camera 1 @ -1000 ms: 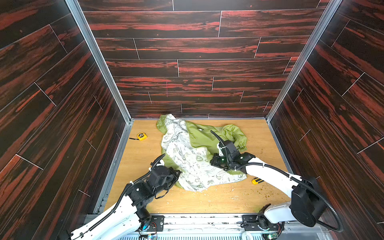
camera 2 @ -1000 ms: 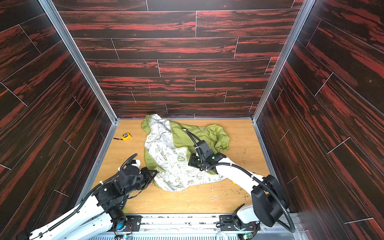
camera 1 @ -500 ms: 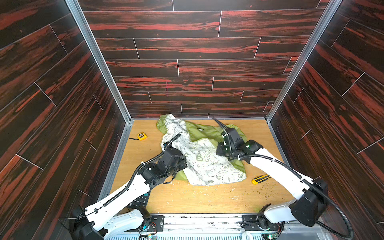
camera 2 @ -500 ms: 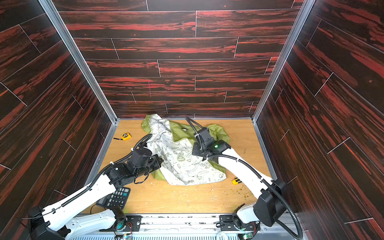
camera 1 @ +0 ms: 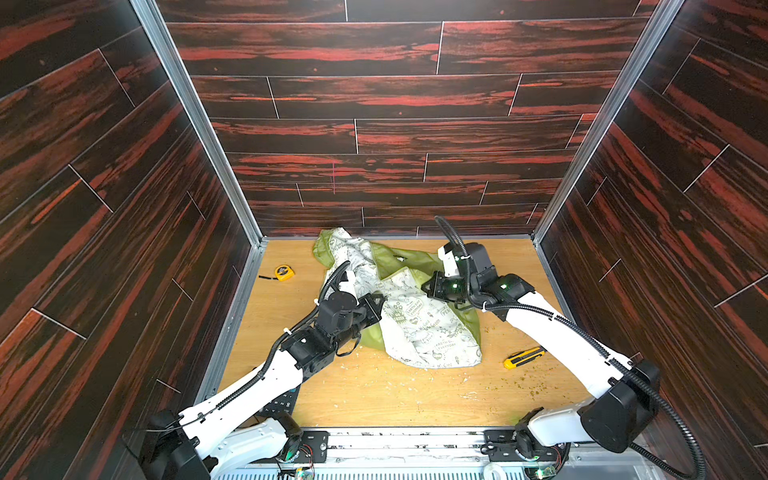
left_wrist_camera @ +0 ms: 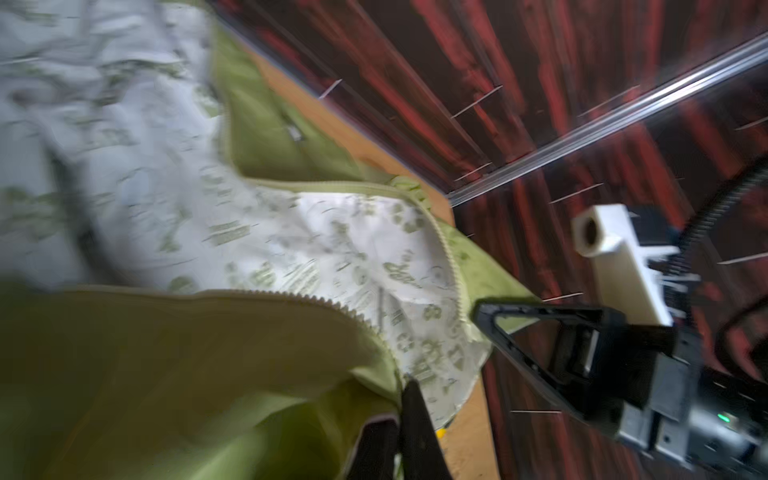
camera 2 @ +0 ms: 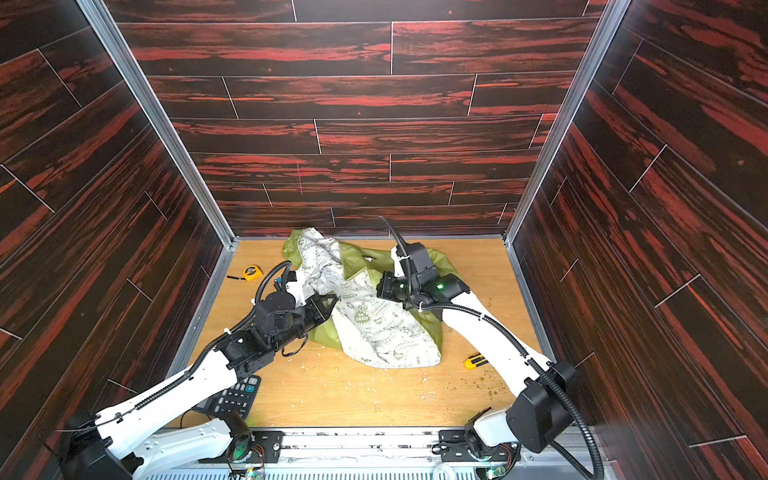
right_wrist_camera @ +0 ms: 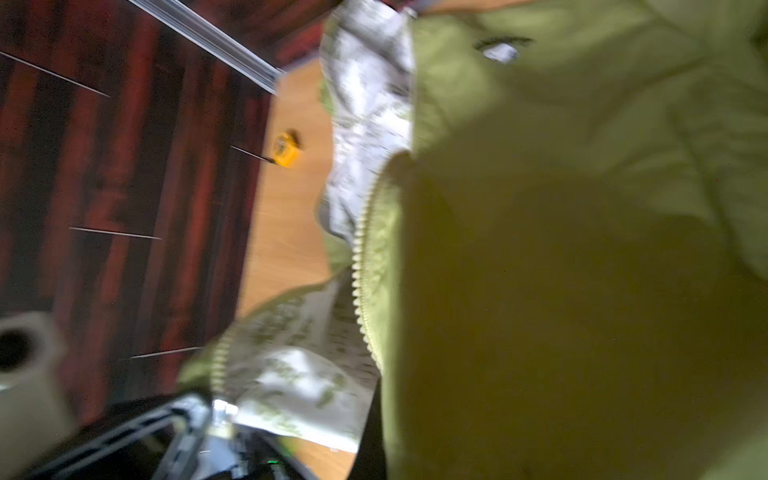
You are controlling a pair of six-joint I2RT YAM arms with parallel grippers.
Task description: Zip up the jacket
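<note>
Both clamped on the thin lime-green, white-lined jacket [camera 1: 415, 328], your left gripper [camera 1: 378, 303] and right gripper [camera 1: 429, 286] have lifted it rearward — zipper halves [left_wrist_camera: 324, 301] still apart.

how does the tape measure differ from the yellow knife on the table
Shape: the tape measure is compact and rounded; the knife is long and slim. Place: the tape measure lies left of the jacket, toward the back; the knife lies right of it, nearer the front. Both are yellow and black and lie on the table, clear of the jacket.
</note>
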